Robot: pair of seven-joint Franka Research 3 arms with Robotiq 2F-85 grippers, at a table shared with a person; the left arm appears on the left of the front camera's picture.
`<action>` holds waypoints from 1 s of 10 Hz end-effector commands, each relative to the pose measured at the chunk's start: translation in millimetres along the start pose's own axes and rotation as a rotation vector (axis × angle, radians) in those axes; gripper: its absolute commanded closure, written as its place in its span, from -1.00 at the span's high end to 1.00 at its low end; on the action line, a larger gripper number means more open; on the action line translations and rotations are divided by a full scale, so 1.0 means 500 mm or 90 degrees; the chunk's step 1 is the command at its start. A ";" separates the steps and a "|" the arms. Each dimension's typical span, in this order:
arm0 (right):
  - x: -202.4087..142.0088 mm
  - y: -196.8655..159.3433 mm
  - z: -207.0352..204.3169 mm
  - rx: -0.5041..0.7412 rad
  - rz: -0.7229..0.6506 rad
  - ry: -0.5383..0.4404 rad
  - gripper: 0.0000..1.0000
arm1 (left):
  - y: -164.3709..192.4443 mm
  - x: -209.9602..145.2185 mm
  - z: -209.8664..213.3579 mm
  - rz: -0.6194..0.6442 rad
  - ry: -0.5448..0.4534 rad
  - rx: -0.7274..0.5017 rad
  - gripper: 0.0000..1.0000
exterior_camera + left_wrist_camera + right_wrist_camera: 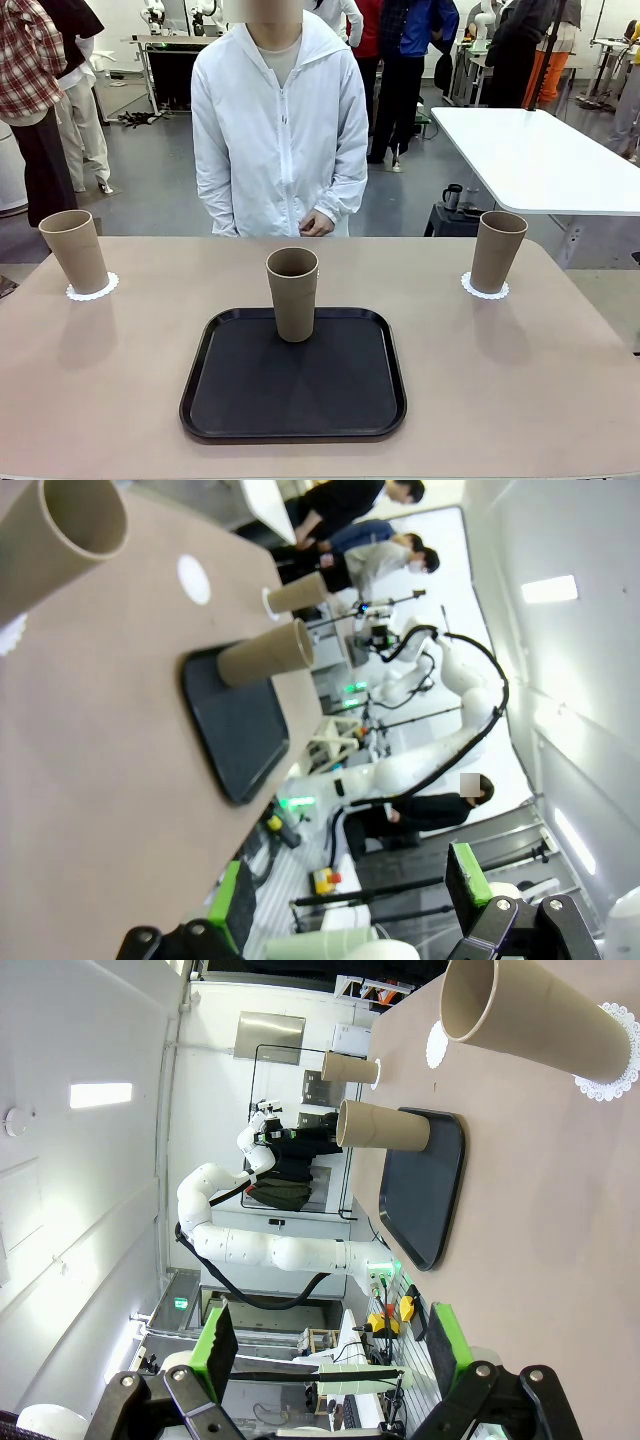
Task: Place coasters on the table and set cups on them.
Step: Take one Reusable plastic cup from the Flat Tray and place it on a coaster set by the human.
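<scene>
Three tan cups stand on the beige table [520,400]. The left cup [73,250] rests on a white lacy coaster [92,291]. On the right, another cup [497,250] stands on its coaster [485,291]. The middle cup [292,293] stands on the far part of a black tray [293,400]. A bare coaster [436,1045] lies just beyond the tray, also in the left wrist view [194,579]. My left gripper [350,900] is open and empty, well back from the left cup [60,535]. My right gripper [330,1345] is open and empty, off the right cup [530,1020].
A person in a white jacket [280,130] stands at the table's far edge, hands together by the waist. A white-topped table [540,160] stands behind at the right, with a small dark mug [453,196] by it. Bare tabletop lies on both sides of the tray.
</scene>
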State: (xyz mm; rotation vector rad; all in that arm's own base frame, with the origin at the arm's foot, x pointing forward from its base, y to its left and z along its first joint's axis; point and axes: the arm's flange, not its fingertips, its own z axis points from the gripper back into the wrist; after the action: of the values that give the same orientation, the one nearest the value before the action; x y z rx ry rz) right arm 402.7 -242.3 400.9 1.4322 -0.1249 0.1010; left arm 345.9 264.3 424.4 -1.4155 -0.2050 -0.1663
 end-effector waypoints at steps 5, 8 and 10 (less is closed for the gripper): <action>-0.013 0.093 -0.083 -0.062 0.099 0.138 1.00 | -0.002 -0.001 0.002 -0.002 -0.005 -0.006 1.00; -0.022 0.215 -0.266 -0.235 0.201 0.277 1.00 | -0.002 -0.001 0.002 -0.002 -0.005 -0.006 1.00; -0.027 0.254 -0.411 -0.318 0.302 0.357 1.00 | -0.002 -0.001 0.002 -0.002 -0.005 -0.006 1.00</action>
State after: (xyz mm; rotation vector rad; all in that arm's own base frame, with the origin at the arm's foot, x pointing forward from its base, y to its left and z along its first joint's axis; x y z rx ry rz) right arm 382.6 -47.9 515.8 0.8958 0.0307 0.7376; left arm 346.1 263.9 423.9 -1.4178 -0.2050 -0.1658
